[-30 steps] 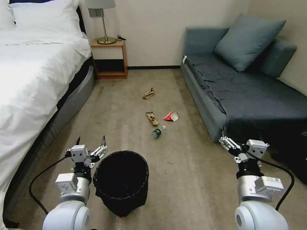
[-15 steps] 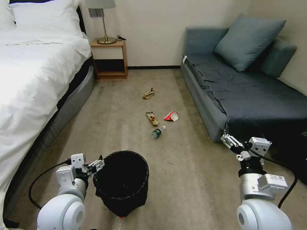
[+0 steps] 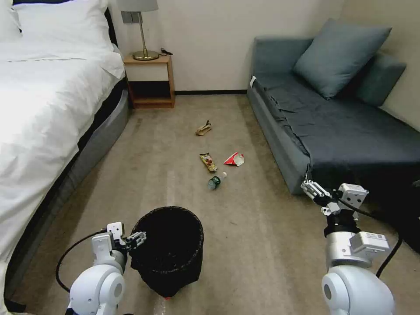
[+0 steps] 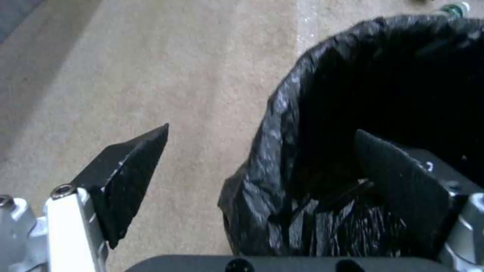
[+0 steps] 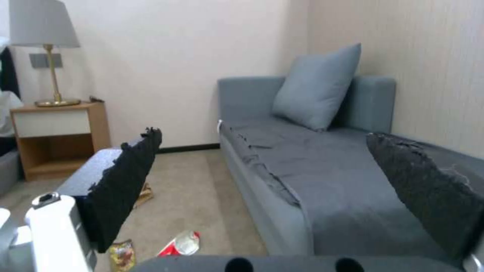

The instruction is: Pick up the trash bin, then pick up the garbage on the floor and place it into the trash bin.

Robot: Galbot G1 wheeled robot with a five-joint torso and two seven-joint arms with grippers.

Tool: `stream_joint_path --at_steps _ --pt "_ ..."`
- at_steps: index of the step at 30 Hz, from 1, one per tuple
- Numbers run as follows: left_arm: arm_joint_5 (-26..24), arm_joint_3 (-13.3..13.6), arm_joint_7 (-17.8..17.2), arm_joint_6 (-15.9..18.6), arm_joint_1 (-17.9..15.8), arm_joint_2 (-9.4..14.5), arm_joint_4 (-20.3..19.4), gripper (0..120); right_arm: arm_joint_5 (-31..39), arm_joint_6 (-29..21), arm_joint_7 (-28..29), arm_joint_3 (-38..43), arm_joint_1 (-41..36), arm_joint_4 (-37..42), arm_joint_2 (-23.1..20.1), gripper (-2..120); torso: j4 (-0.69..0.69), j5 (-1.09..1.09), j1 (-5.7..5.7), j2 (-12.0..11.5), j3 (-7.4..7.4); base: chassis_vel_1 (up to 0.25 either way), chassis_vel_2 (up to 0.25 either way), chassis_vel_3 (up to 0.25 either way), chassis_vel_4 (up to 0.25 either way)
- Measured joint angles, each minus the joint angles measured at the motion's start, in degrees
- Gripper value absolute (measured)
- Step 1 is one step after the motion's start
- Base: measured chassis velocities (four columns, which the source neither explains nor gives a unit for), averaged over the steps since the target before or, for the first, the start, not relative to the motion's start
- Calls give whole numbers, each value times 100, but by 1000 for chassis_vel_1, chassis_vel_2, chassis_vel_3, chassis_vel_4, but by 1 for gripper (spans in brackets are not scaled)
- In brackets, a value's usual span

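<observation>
The left gripper sits low at the left rim of the bin, which stands upright on the carpet just ahead of the robot. In the left wrist view its fingers are spread wide and straddle the rim: one finger is outside over the carpet, the other is inside the liner, whose glossy black plastic is folded over the edge between them. Neither finger looks pressed to the rim, though the dark liner makes contact hard to judge.

The right gripper hangs in the air on the right, near the front corner of the sofa, apart from all the litter. The right wrist view shows its pads wide apart with nothing between them.

The garbage lies on the carpet beyond the bin, between the bed and the sofa. Nearest the bin is a clear bottle on its side with a green label; no writing on it can be read. Just past it lie a yellow-brown wrapper and, beside that toward the sofa, a red-and-white wrapper. Their print is too small to make out. Farther off, toward the nightstand, lies a tan scrap. All four pieces are well apart from both grippers.

A lamp stands on the nightstand, and a blue cushion leans on the sofa back.
</observation>
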Motion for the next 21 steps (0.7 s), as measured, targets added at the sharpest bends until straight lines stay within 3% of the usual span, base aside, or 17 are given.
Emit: stream_joint_path --at_steps 13,21 --pt "-740 83 -435 -17 68 123 162 97 -24 6 0 -30 0 25 102 100 0 0 0 0 0 0 0 0 0" --pt "-1003 100 -538 -21 -1 103 354 69 -30 22 9 -31 -5 27 109 100 0 0 0 0 0 0 0 0 0"
